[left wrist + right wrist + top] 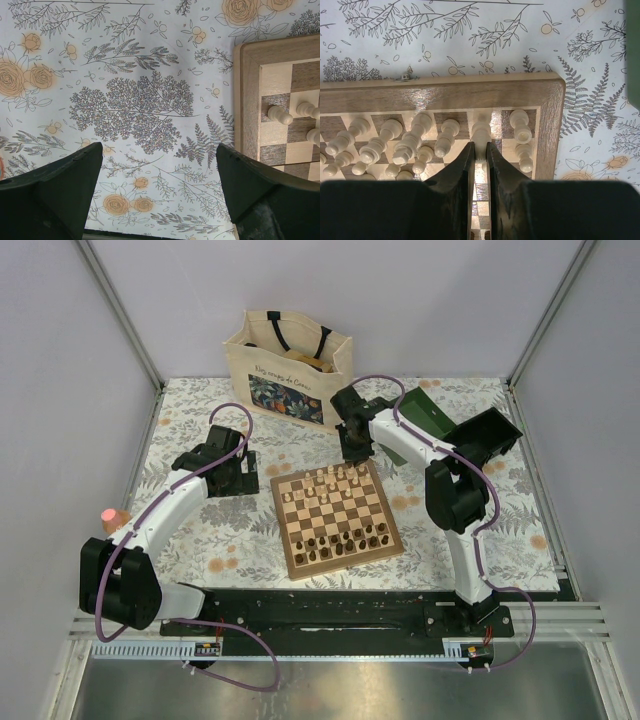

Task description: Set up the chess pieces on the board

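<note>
Pinching a pale cream chess piece between narrow jaws, the right gripper stands at the far row of the chessboard, near its far right corner. Other cream pieces line the far rows and dark pieces the near rows. Left of the chessboard, the left gripper hangs wide open above the floral tablecloth.

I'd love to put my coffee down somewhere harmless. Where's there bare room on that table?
Bare floral cloth lies between the open left gripper and the board, and between the board and the right arm. The board's middle rows are free too. Crowded: the far rows of cream pieces, where the right gripper pinches one, and the near dark pieces.
</note>
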